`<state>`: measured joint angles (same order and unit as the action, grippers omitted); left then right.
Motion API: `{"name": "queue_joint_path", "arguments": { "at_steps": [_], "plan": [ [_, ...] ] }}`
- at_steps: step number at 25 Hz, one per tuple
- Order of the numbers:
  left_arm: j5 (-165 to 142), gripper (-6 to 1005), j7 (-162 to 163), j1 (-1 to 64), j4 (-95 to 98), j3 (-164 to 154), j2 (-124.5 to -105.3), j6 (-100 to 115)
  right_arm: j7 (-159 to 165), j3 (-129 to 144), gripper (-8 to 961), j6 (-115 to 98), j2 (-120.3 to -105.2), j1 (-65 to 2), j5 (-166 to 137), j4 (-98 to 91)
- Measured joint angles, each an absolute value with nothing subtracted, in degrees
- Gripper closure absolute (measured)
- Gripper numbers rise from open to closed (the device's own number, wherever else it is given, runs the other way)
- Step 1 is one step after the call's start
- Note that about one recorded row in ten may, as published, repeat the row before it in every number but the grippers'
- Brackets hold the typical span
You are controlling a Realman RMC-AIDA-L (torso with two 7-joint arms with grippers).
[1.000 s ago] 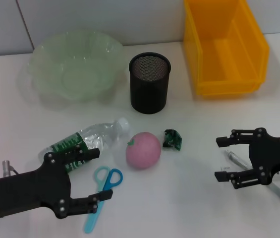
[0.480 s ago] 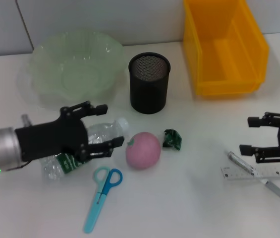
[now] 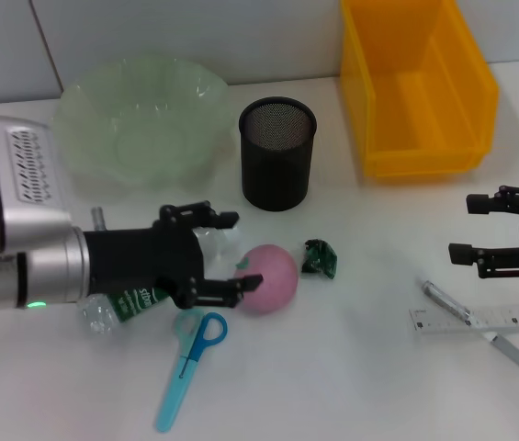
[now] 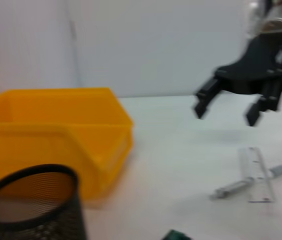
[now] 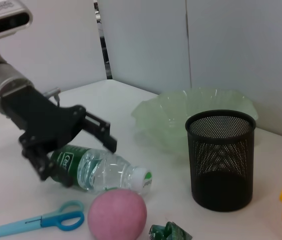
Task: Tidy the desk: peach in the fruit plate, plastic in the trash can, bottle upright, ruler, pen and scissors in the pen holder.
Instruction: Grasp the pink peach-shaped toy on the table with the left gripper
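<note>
Jaws of my left gripper [image 3: 227,254] stand open over the fallen bottle [image 5: 98,171], beside the peach [image 3: 266,278] mid-desk. Light, slick, crushable plastic: best gripped around its body. My right gripper [image 3: 468,227] idles open near the ruler [image 3: 479,318].

Left gripper [image 5: 76,150], fingers spread, sits over the lying bottle [image 5: 98,172]. Peach [image 5: 117,215] is just beside the bottle cap. Scissors [image 5: 36,222] lie flat nearby. Green wrapper [image 5: 169,233] lies beside the peach. Mesh pen holder [image 5: 222,160] stands upright before the green plate [image 5: 180,115].
</note>
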<state>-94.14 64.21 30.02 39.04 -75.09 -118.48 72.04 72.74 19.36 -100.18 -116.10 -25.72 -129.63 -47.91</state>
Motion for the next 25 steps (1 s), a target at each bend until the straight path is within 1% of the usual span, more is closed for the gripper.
{"name": "queue_joint_path", "arguments": {
  "at_steps": [10, 25],
  "plan": [
    [-94.31, 172, 64.92, 30.74, 39.40, -82.21, -118.66, 68.09, 72.77, 19.70, 121, -100.29, -116.41, -25.57, -129.46, -48.23],
    [-93.88, 175, 65.46, 33.08, 38.75, -89.23, -118.83, 61.12, 72.66, 19.93, 122, -100.28, -116.32, -25.71, -129.10, -48.25]
  ]
}}
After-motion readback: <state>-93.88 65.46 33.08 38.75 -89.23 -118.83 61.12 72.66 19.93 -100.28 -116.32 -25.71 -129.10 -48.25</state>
